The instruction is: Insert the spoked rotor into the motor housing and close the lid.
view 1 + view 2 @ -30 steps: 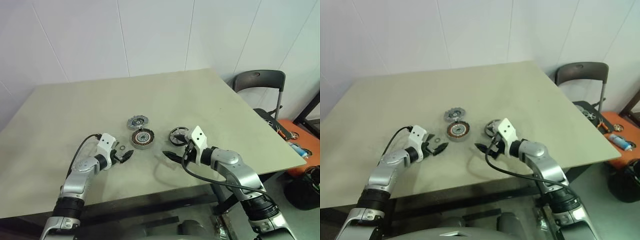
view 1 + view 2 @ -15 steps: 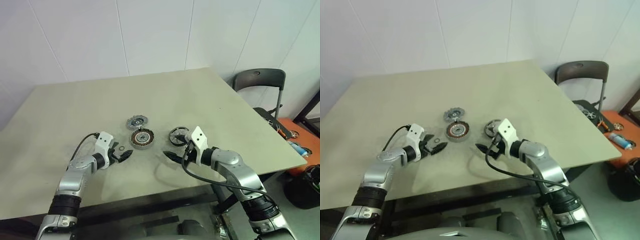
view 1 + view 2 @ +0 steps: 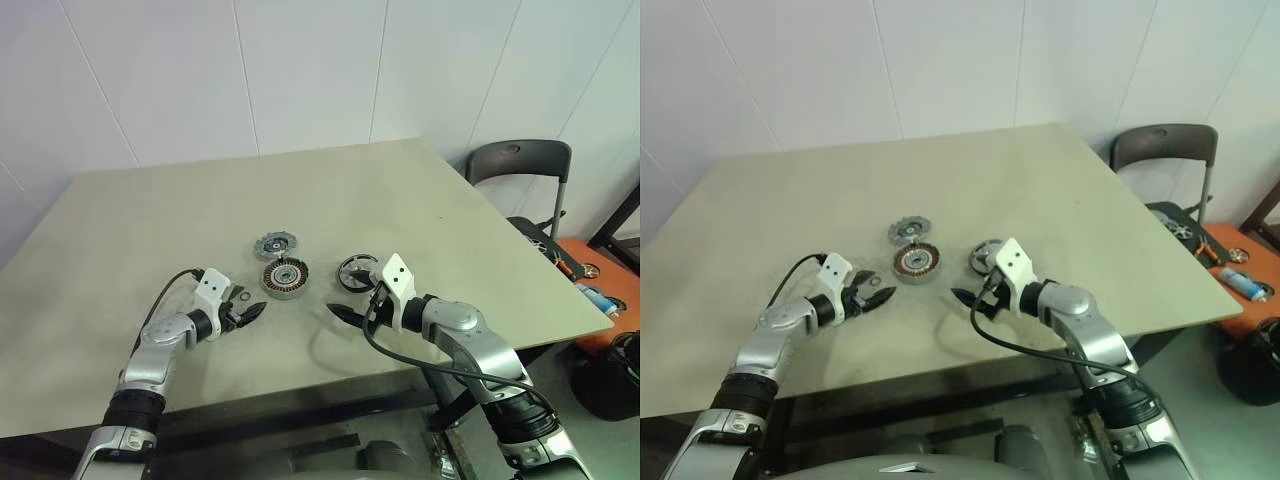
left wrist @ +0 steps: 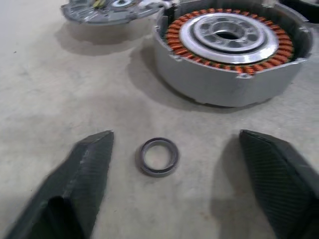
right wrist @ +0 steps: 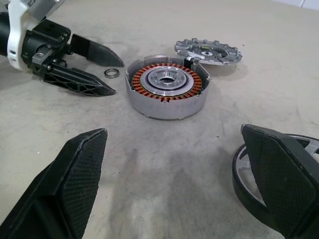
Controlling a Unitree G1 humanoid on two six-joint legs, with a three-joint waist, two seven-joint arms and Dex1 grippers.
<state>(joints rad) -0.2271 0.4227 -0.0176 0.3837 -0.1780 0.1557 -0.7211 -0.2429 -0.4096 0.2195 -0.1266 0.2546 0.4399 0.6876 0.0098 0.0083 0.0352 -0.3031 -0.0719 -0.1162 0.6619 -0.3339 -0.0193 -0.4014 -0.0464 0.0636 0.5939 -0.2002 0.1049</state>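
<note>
White panelled walls stand behind a beige table (image 3: pixel 420 200), and a dark chair (image 3: pixel 520 165) sits past its far right corner, partly cut off by the table edge.

Near the middle of the table lies the motor housing (image 3: pixel 285 277), a round silver shell with a ring of copper-orange windings around a silver centre. Touching its far left side is the lid (image 3: pixel 275 242), a flat grey disc with a notched rim; in the left wrist view its far part runs out of the picture. Right of the housing and apart from it lies the spoked rotor (image 3: pixel 356 270), a black rim with silver spokes, its near right part hidden behind the right arm's white camera block.

Left of the housing a small metal ring (image 4: pixel 158 156) lies flat on the table. The left gripper (image 3: pixel 243 312) sits low with its two black fingers spread on either side of that ring, not touching it.

The right gripper (image 3: pixel 354 308) hovers just near of the rotor, jaws wide apart and empty.
</note>
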